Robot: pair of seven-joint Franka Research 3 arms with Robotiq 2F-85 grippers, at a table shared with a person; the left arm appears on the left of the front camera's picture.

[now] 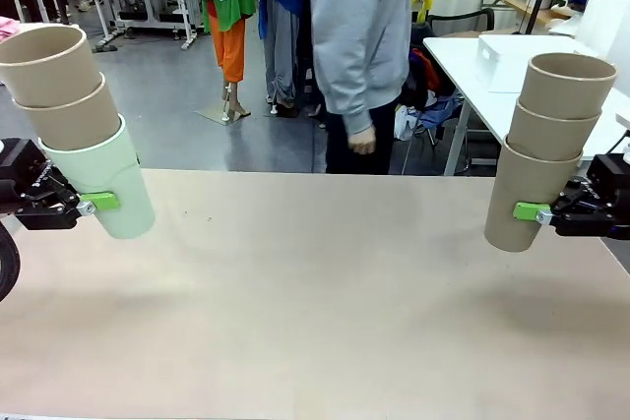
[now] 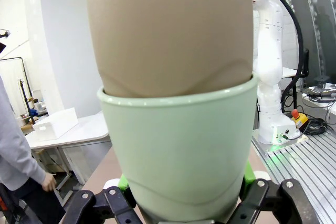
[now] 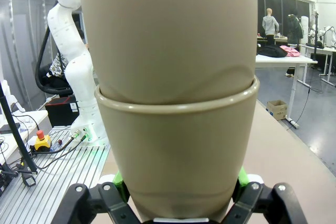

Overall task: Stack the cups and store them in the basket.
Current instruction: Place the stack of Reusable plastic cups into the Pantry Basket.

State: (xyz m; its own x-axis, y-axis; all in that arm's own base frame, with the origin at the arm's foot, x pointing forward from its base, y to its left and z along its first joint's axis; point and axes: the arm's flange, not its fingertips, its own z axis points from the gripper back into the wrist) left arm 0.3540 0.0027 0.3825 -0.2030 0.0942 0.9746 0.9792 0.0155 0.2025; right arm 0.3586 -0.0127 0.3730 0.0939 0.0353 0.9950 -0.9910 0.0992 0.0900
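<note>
Beige table (image 1: 315,322), tapered tan cups (image 1: 553,140), mint cup (image 1: 110,179).

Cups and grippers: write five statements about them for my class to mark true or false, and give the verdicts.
1. The left gripper grips the mint cup. True.
2. The mint cup tops its stack. False: it is the lowest, with two tan cups nested in it.
3. The right stack has four cups. False: three, all tan.
4. The right gripper holds the right stack off the table. True.
5. The person's hand holds a cup. False: it is empty.
</note>
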